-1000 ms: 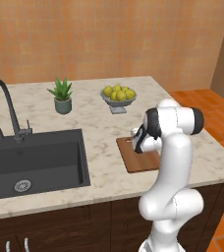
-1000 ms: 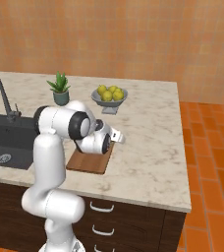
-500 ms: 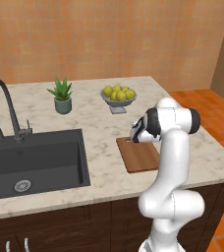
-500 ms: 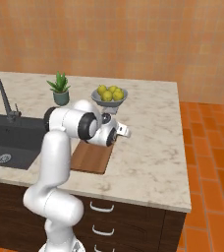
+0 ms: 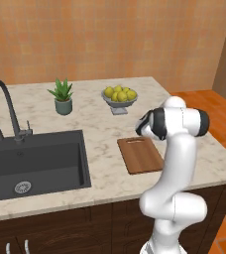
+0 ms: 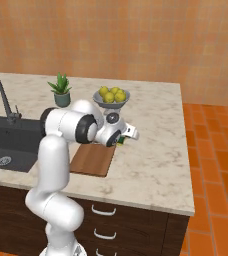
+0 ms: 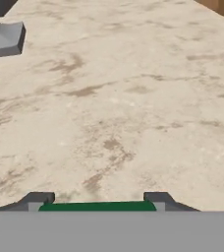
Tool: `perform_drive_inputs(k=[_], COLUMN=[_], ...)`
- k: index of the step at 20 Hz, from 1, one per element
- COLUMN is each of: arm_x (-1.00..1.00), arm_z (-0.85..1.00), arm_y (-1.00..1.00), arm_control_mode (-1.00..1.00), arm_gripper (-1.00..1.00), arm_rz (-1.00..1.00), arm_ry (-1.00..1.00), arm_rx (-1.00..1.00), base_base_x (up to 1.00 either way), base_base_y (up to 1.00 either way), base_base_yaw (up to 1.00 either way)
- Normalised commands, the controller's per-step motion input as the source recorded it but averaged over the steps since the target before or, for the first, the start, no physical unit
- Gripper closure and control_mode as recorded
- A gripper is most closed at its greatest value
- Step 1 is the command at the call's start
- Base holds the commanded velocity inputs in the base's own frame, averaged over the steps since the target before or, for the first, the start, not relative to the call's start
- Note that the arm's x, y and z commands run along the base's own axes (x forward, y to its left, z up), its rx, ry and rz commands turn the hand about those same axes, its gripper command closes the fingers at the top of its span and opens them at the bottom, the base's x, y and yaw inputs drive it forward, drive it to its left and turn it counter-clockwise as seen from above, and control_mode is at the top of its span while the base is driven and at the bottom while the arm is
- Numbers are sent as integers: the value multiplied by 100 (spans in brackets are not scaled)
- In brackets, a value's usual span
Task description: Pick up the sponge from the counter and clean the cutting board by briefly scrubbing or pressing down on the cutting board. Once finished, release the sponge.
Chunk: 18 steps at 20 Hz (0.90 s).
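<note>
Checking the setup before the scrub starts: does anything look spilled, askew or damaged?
Nothing stands out. The cutting board lies flat on the counter, the fruit bowl and plant stand upright, and the sponge sits between the fingers.

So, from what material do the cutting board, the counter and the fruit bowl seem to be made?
The cutting board looks like brown wood with a matte finish: faint streaks run along it. The counter looks like polished beige stone, marbled with darker veins. The fruit bowl is plain smooth grey, perhaps metal or ceramic; the pictures leave that open.
</note>
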Motion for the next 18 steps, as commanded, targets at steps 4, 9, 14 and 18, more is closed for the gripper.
perform_drive_inputs(k=[4,9,14,18], arm_x=[-58,-61,-46,-55], arm_z=[8,17,63,36], arm_y=[-39,-45,-18,-1], arm_control_mode=[-100,-100,-100,-100], arm_gripper=[100,100,100,100], arm_rz=[0,0,1,6], arm_ry=[18,26,31,29], arm_rx=[4,4,0,0], base_base_x=[0,0,0,0], base_base_y=[0,0,0,0], base_base_yaw=[0,0,0,0])
